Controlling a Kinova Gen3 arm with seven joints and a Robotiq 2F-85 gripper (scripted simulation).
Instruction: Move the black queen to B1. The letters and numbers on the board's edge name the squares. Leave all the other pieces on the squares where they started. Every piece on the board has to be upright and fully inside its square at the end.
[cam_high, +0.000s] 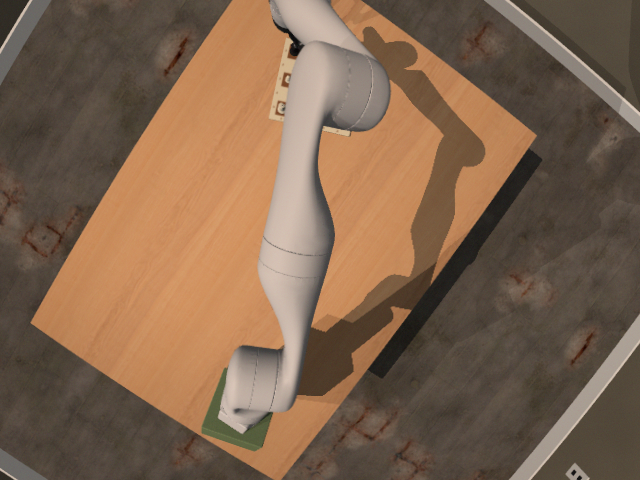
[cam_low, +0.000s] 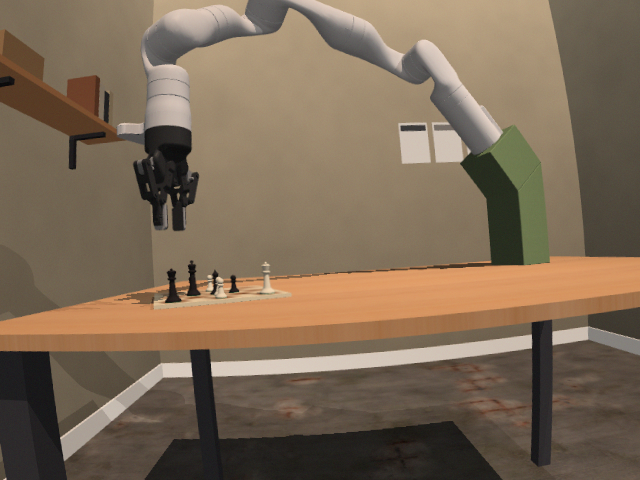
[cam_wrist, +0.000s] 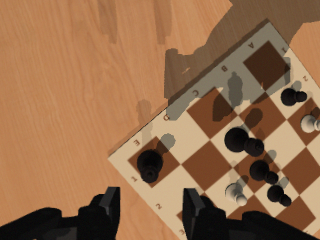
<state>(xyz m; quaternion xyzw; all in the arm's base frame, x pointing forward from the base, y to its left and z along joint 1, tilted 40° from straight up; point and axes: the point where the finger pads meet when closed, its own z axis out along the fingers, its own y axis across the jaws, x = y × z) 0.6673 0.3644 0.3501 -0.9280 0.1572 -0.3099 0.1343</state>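
The small chessboard lies at the far end of the table, and it also shows in the exterior view. A tall black piece stands upright on E1, the board's near corner, and shows at the left in the side view. A second tall black piece stands about C2. I cannot tell which one is the queen. B1 is a bare light square in shadow. My gripper hangs high above the board's E1 corner, fingers half closed with nothing between them.
Black pawns and white pieces stand on squares to the right. A white tall piece stands at the board's right edge. My arm hides most of the board in the overhead view. A wall shelf is at the left.
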